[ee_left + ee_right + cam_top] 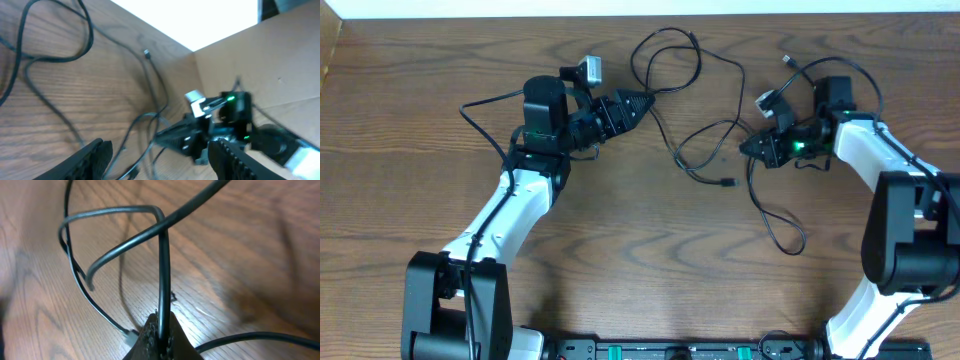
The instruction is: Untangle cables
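Note:
Several thin black cables (672, 62) lie looped on the wooden table (620, 240) between the arms. One ends in a small plug (727, 182). My left gripper (642, 102) is open at the loops' left side; the left wrist view shows its fingers (160, 155) wide apart with cable strands (145, 125) lying between them on the table. My right gripper (748, 148) is shut on a black cable (162, 270), clamped upright between the fingers (160, 330). That cable trails down to a loop (785, 240). A pale plug end (131, 337) lies by the fingertips.
A white strip runs along the table's back edge (640, 8). A cardboard wall (250, 60) stands at the right side in the left wrist view. Thicker black robot cables (480, 105) hang by the left arm and the right arm (855, 72).

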`<state>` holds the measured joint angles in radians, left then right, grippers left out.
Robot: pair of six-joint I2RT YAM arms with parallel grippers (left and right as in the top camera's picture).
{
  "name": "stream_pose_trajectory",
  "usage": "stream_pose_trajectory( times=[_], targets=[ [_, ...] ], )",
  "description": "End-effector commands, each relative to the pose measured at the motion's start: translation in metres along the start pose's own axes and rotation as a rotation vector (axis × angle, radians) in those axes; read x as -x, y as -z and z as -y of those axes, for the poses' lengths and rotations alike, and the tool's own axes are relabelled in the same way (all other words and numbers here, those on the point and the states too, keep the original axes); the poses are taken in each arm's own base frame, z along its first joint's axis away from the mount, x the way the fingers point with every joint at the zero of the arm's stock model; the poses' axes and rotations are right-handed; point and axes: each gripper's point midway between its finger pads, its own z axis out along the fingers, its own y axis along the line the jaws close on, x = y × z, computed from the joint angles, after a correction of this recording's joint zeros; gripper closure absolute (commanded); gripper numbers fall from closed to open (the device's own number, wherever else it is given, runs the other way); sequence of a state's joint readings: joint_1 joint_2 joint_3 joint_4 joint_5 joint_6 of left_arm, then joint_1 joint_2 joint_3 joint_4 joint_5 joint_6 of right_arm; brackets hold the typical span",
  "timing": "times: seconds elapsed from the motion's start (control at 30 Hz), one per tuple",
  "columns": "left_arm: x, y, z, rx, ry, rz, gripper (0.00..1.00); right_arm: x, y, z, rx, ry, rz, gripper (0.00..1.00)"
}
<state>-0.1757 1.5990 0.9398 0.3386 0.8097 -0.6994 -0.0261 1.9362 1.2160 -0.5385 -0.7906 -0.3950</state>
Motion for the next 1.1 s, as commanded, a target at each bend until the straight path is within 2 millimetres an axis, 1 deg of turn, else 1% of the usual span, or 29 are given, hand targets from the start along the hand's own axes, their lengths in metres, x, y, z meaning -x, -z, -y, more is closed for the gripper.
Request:
stream_pose_trajectory(
  times=[0.0, 0.1, 0.13, 0.2, 0.27, 0.33, 0.37, 0.53, 0.57, 0.67, 0.8, 0.93, 1.07],
  targets=[
    [0.0, 0.002, 0.0, 0.018, -0.142, -0.007, 0.26, 0.018, 0.022, -0.011, -0.022, 0.081, 0.054, 0.99],
    [-0.007, 0.003, -0.019, 0.106, -0.188, -0.025, 0.16, 0.025, 0.029, -0.017, -0.032, 0.111, 0.075, 0.99],
    [-0.01, 0.004, -0.027, 0.141, -0.231, -0.041, 0.13, 0.027, 0.031, -0.018, -0.034, 0.118, 0.081, 0.99],
    [-0.019, 0.003, -0.035, 0.164, -0.312, -0.081, 0.08, 0.029, 0.033, -0.021, -0.035, 0.123, 0.085, 0.99],
    [-0.027, 0.0, -0.037, 0.163, -0.355, -0.11, 0.05, 0.029, 0.033, -0.023, -0.033, 0.126, 0.084, 0.99],
    [-0.038, -0.008, -0.035, 0.151, -0.465, -0.148, 0.04, 0.029, 0.032, -0.025, -0.028, 0.128, 0.08, 0.99],
    [-0.041, -0.012, -0.038, 0.165, -0.495, -0.157, 0.04, 0.029, 0.031, -0.026, -0.024, 0.128, 0.078, 0.99],
    [-0.057, -0.031, -0.058, 0.255, -0.52, -0.187, 0.03, 0.029, 0.027, -0.036, 0.007, 0.138, 0.075, 0.99],
    [-0.06, -0.035, -0.062, 0.266, -0.504, -0.188, 0.03, 0.029, 0.026, -0.037, 0.011, 0.14, 0.075, 0.99],
    [-0.064, -0.045, -0.076, 0.306, -0.355, -0.169, 0.03, 0.03, 0.026, -0.036, 0.01, 0.141, 0.077, 0.99],
    [-0.065, -0.057, -0.091, 0.312, -0.17, -0.126, 0.03, 0.029, 0.026, -0.037, 0.011, 0.138, 0.075, 0.99],
    [-0.061, -0.067, -0.093, 0.293, -0.03, -0.074, 0.03, 0.028, 0.025, -0.039, 0.019, 0.133, 0.069, 0.99],
    [-0.06, -0.072, -0.09, 0.276, 0.015, -0.056, 0.03, 0.028, 0.025, -0.044, 0.042, 0.133, 0.074, 0.99]
  ],
)
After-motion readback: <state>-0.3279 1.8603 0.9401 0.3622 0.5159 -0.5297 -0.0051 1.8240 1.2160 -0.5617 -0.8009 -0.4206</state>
